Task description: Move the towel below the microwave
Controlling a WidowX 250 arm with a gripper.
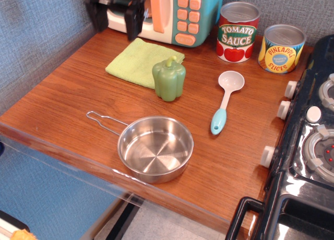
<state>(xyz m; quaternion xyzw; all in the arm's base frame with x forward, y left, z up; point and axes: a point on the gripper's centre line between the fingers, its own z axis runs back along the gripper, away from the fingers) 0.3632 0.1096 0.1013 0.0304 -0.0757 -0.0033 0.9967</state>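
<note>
**Approach phase: end effector above counter, towel not yet grasped**

The end effector (pixel 116 18) hangs at the back left of the counter (pixel 62 109), in front of the microwave (pixel 177 15). Its two dark fingers (pixel 133 22) point down with a clear gap between them and nothing in that gap; it is released. It stands just behind and left of the towel (pixel 138 60), apart from it.

The towel lies flat on the counter directly in front of the microwave, its back corner close to the microwave base. The pepper (pixel 169 78) stands at the towel's near right edge; whether it rests on the cloth or only beside it cannot be told.

Judged step: positioning before the grasp. The next move calls for lowering onto a free edge or corner of the towel, preferably the left or back side, away from the pepper, then closing on the cloth. A thin flat cloth offers little to pinch, so the fingers must reach the counter surface.

The counter is brown wood grain. It also carries a pan (pixel 155 148), a spoon (pixel 225 100), and two cans (pixel 237 31). A toy stove (pixel 308 141) adjoins at the right. Grey-blue textured walls enclose the back and left.
</note>
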